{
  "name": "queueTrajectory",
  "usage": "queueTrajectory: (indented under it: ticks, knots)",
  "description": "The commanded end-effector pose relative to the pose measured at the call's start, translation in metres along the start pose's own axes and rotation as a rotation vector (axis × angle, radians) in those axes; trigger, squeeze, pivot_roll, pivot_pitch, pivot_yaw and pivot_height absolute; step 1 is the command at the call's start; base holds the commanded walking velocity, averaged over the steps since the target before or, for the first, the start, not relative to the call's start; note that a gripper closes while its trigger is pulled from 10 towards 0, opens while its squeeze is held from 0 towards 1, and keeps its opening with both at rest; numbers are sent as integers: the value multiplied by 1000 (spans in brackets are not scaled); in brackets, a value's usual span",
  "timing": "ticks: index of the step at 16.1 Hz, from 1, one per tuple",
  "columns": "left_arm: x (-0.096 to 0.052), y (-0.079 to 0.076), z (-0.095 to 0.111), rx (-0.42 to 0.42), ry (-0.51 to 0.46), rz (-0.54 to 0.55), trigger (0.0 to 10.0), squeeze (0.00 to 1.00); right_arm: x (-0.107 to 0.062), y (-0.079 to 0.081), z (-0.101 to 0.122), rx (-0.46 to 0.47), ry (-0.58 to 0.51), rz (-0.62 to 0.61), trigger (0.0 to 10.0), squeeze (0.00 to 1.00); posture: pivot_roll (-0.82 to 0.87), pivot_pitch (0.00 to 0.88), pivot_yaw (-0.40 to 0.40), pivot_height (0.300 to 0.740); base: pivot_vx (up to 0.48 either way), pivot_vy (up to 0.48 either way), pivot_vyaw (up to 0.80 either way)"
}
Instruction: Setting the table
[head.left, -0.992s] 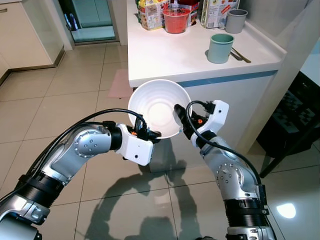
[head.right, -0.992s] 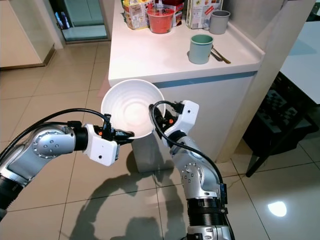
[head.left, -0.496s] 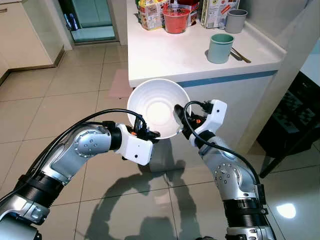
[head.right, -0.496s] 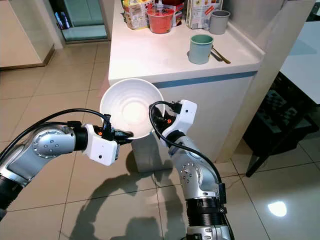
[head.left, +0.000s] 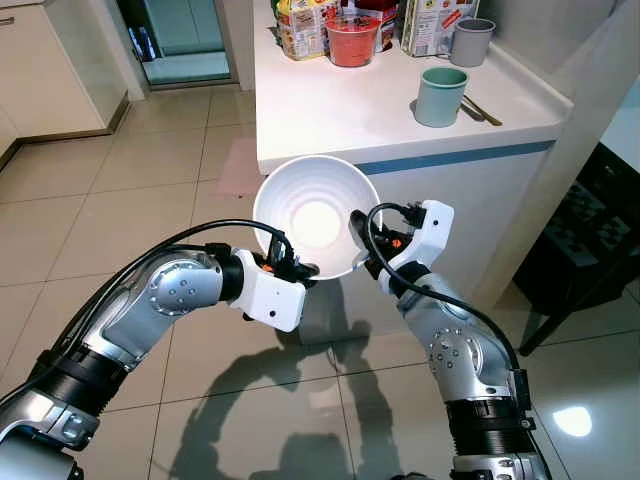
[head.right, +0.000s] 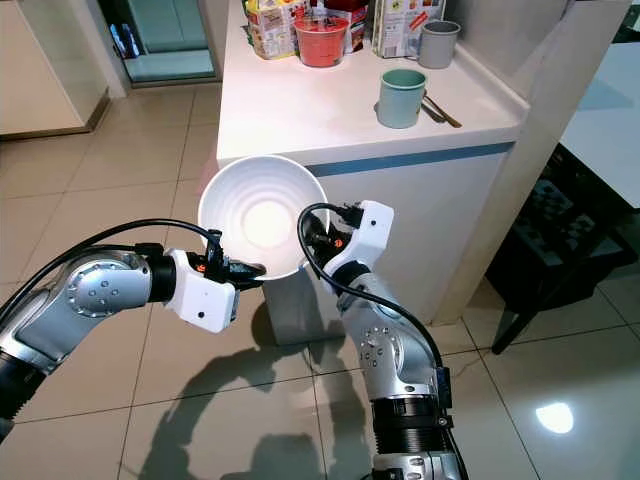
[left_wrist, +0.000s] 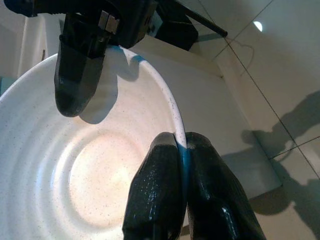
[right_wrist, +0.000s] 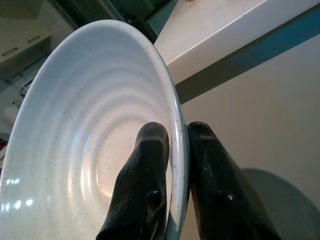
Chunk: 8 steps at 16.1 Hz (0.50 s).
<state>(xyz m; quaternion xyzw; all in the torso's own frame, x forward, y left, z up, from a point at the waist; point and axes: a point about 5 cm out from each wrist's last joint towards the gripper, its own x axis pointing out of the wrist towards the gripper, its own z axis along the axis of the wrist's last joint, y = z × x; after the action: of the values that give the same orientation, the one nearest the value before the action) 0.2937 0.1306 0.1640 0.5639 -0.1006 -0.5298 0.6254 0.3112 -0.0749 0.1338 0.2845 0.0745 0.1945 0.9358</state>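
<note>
Both grippers, left (head.left: 293, 268) and right (head.left: 360, 238), pinch the bowl (head.left: 318, 215) rim before the table (head.left: 400, 120) edge; uneven lifting could make it slip.

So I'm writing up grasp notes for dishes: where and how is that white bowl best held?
By the thin rim, from two opposite sides, one finger inside the wall and one outside. The bowl is wide, smooth and has no handle. The left gripper and right gripper pinch it now at the near and right sides of the rim, in front of the counter.
</note>
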Motion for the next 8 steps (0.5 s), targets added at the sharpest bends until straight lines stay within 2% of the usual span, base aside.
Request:
queueTrajectory:
  ticks: [1, 8]
  knots:
    - [-4, 18, 14, 34, -74, 102, 0, 0, -3, -2, -7, -5, 20, -8, 0, 0, 173, 0, 77, 740, 0, 0, 0]
    - [-3, 20, 14, 29, -67, 107, 0, 0, -4, -2, -7, -13, 21, -6, 0, 0, 171, 0, 80, 740, 0, 0, 0]
